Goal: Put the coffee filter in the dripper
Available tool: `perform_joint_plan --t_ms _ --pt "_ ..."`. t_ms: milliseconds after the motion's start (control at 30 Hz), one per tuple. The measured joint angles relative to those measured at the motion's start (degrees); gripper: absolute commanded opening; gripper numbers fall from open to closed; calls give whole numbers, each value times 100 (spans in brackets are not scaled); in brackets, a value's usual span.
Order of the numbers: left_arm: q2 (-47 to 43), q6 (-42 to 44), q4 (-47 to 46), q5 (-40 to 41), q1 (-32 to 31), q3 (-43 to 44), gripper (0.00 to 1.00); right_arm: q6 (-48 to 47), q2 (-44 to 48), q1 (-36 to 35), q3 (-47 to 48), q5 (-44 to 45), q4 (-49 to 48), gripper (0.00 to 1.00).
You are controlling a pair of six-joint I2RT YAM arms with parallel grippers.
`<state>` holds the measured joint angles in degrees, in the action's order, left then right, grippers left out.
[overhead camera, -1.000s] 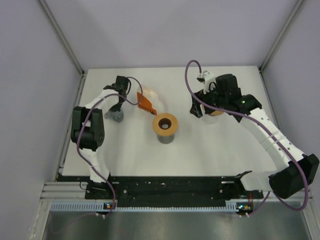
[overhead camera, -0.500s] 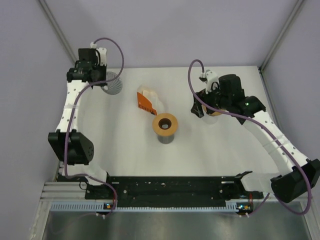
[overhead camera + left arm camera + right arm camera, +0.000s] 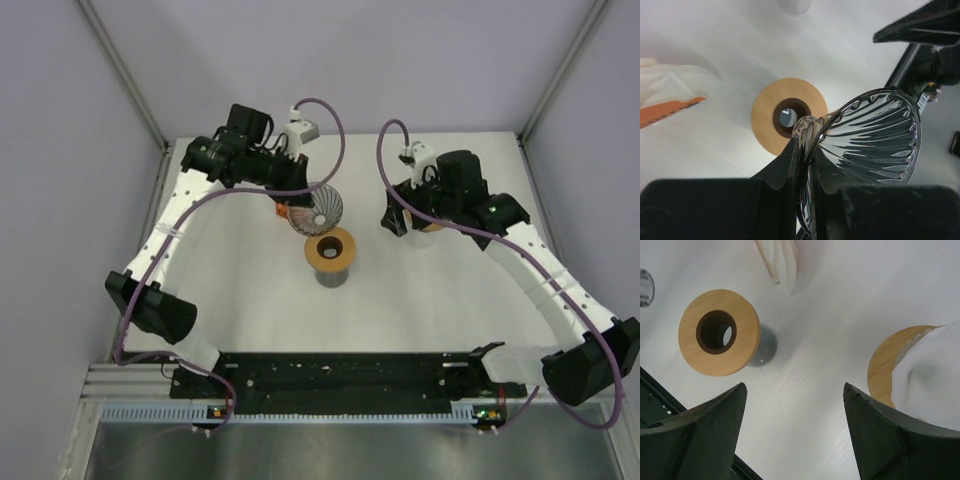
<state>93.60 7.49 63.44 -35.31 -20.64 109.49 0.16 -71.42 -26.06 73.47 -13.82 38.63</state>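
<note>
My left gripper (image 3: 296,200) is shut on the rim of a clear ribbed glass dripper (image 3: 318,207) and holds it tilted in the air, just behind a round wooden stand (image 3: 332,249). In the left wrist view the gripper (image 3: 802,137) pinches the dripper (image 3: 875,135) wall over the stand's ring (image 3: 785,117). White paper filters (image 3: 670,80) with an orange label (image 3: 670,107) lie to the left. My right gripper (image 3: 397,222) is open and empty (image 3: 794,385), beside a wooden holder with a white filter (image 3: 927,377) on it.
The filter pack (image 3: 287,211) is mostly hidden under the dripper in the top view; its filter tips show in the right wrist view (image 3: 782,260). The stand (image 3: 720,332) rests on a grey base. Walls and metal rails (image 3: 130,90) bound the white table.
My left arm has swung from the far left back corner to the middle, carrying the dripper to just behind the wooden stand. The right arm has barely moved.
</note>
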Motion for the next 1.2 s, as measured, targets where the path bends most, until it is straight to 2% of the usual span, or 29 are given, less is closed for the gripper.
perform_joint_plan --t_ms 133,600,1067,1133,1200 --pt "11 103 26 -284 -400 -286 0 48 17 0 -4 2 -13 78" --pt "820 125 -308 -192 -479 -745 0 55 118 0 -151 24 -50 78" --pt "831 122 -782 -7 -621 -1440 0 57 125 0 -186 42 -74 78" --pt "831 120 -879 17 -673 -1495 4 90 125 0 -186 26 -87 78" --pt "831 120 -931 20 -697 -1499 17 140 125 0 -186 -7 -103 77"
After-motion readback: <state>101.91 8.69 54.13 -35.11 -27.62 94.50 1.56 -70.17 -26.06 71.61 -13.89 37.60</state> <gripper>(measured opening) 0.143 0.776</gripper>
